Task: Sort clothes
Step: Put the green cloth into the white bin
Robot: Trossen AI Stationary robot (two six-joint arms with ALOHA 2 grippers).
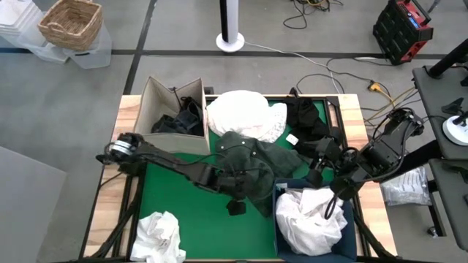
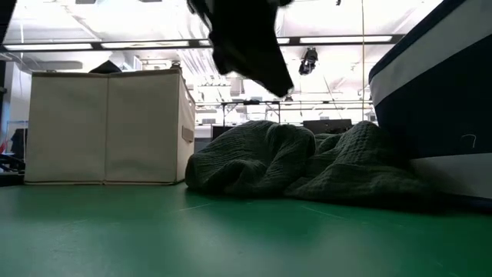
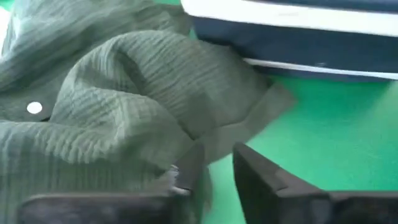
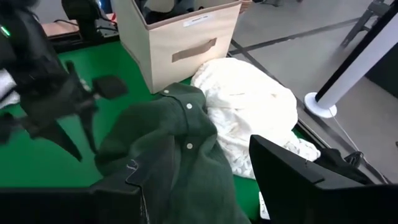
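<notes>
A dark green buttoned garment [image 1: 257, 166] lies crumpled on the green mat, with one side against the navy bin [image 1: 281, 191]. It also shows in the low view [image 2: 307, 161] and in both wrist views [image 3: 124, 99] [image 4: 168, 149]. My left gripper [image 1: 236, 196] [image 3: 216, 171] is open, well above the table at the garment's near hem. My right gripper [image 1: 322, 165] [image 4: 205, 186] is part open above the garment's right part. A white garment [image 1: 245, 113] and a black one [image 1: 307, 120] lie at the far side. Another white one [image 1: 157, 234] lies at the near left. My left gripper comes slanting down from the table's left at the green garment's hem [image 3: 245, 127]. One finger [image 3: 186, 168] shows against the cloth's edge, and I cannot tell whether it touches. The green mat shows between the fingers.
The beige box [image 1: 172, 109] stands at the far left with dark clothes inside. The navy bin at the near right holds white clothes [image 1: 314, 219]. Bare mat [image 1: 175, 197] lies between the box and the near white garment. Cables and a basket are on the floor beyond the table.
</notes>
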